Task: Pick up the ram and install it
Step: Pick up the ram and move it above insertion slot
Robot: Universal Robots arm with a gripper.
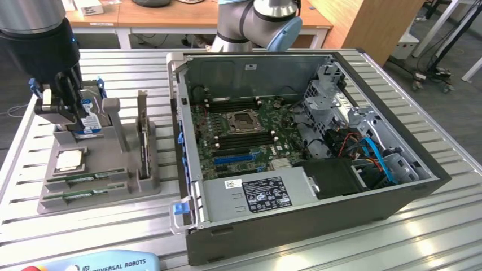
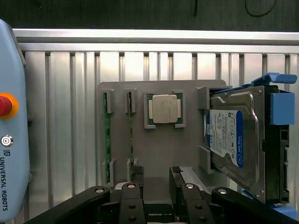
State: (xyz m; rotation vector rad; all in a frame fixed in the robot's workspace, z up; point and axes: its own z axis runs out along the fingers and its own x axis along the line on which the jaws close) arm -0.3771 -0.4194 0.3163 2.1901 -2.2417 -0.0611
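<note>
Two slim green ram sticks lie in slots of a grey holder tray (image 1: 113, 189); one ram stick (image 1: 87, 176) (image 2: 130, 135) is nearer the silver processor chip (image 2: 164, 108), the other (image 1: 83, 193) (image 2: 107, 135) sits beside it. My gripper (image 1: 62, 110) (image 2: 156, 176) hangs above the tray's far end, by the blue-labelled hard drive (image 1: 90, 119) (image 2: 228, 140). It is open, with nothing between its fingers. In the wrist view one finger (image 2: 137, 171) is close to the end of the nearer ram stick.
An open computer case (image 1: 301, 214) lies at the exterior view's right, its motherboard (image 1: 241, 127) showing a processor socket flanked by long memory slots. A teach pendant (image 2: 11, 126) (image 1: 105, 262) rests on the slatted table beside the tray.
</note>
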